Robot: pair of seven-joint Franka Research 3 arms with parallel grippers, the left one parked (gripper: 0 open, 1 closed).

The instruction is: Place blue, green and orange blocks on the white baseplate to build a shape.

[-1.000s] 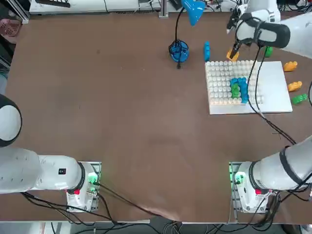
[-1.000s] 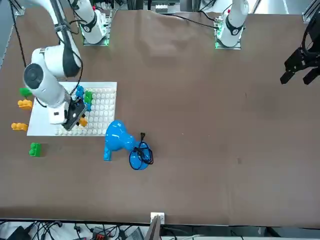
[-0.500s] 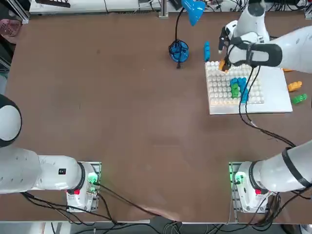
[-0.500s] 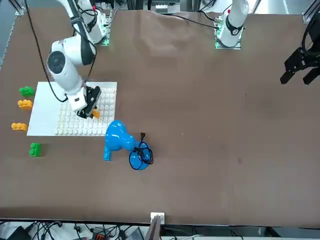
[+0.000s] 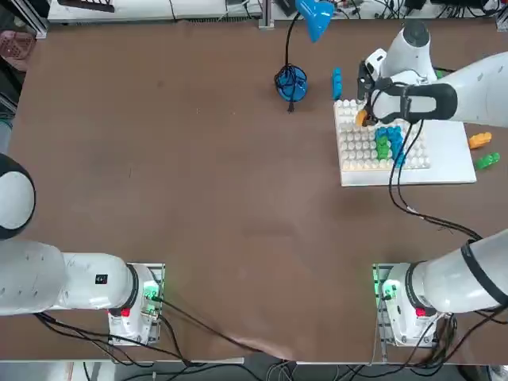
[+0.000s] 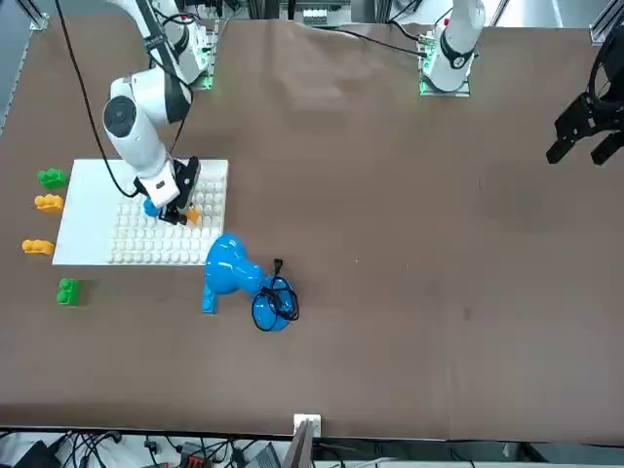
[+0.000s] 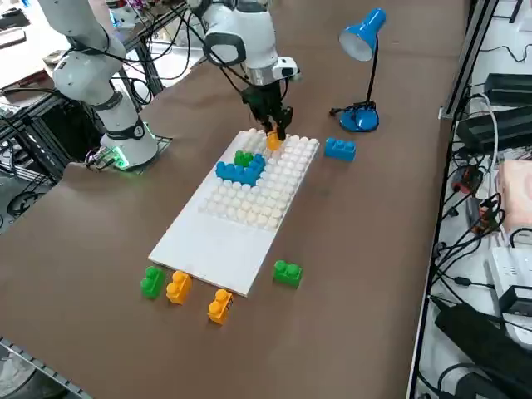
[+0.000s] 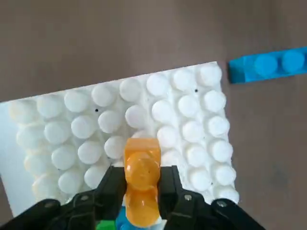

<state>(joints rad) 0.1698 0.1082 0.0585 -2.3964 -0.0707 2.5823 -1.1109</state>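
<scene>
Gripping an orange block (image 8: 142,187), the right gripper (image 7: 272,135) hangs over the baseplate (image 5: 444,155) near its lamp-side corner — blue and green blocks (image 7: 241,168) already sit there; five more lie loose on the tabletop (image 5: 198,159).

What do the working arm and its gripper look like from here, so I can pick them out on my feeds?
The right arm has glossy white rounded shells with a dark band near the wrist, on a base lit green. A black cable hangs from the wrist and trails toward that base. The right gripper is matte black with two blocky fingers.
</scene>
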